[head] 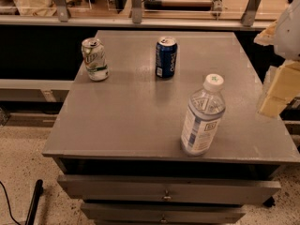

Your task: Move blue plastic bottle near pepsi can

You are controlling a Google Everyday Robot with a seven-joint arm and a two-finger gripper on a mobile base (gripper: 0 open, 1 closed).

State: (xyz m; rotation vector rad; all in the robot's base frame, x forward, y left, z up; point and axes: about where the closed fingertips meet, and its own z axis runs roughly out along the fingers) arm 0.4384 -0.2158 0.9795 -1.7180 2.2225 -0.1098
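Observation:
The blue plastic bottle is clear with a white cap and a white-and-blue label. It stands upright near the front right of the grey table. The pepsi can is dark blue with a silver top and stands upright at the back middle of the table, well apart from the bottle. My gripper is pale yellow and hangs at the right edge of the view, to the right of the bottle and not touching it.
A green-and-white silver can stands at the back left of the table. The table has drawers below its front edge. A railing with metal posts runs behind the table. A dark cable and pole lie on the floor at the lower left.

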